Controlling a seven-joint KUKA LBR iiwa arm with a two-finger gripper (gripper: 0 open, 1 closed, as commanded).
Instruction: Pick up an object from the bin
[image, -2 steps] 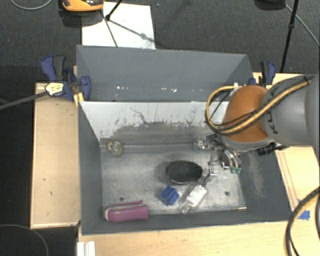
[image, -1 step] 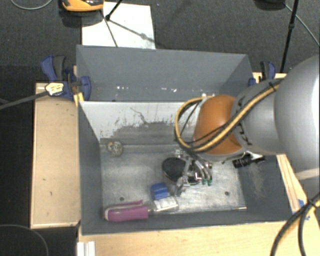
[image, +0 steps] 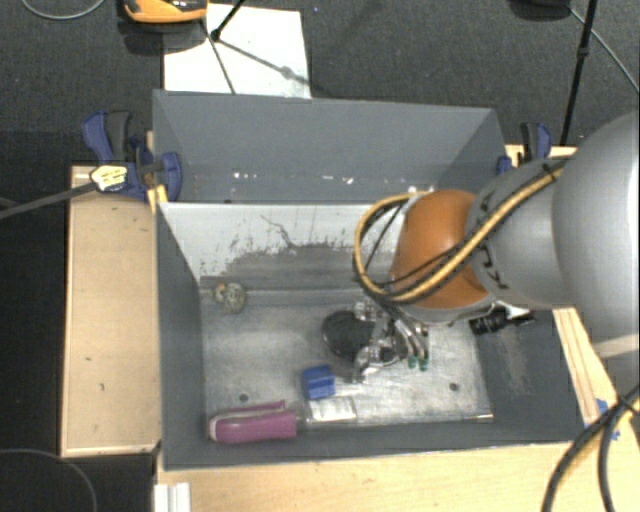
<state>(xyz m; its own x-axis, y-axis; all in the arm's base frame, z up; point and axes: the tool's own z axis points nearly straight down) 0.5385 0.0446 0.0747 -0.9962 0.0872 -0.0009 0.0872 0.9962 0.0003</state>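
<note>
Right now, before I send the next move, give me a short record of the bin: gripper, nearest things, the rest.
gripper: low over the middle of the grey bin floor
nearest: dark round object, at its view-left side; contact unclear
next: blue block, nearer the front wall, pale flat piece beside it
front left: purple oblong thing by the front wall
back left: small grey round thing
held: cannot tell

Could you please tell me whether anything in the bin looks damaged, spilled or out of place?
Nothing looks spilled or broken. The only oddity is the bin's back wall, whose paint is scratched and scuffed. The purple tube-like thing, blue block and dark round thing by the gripper simply lie loose.
</note>
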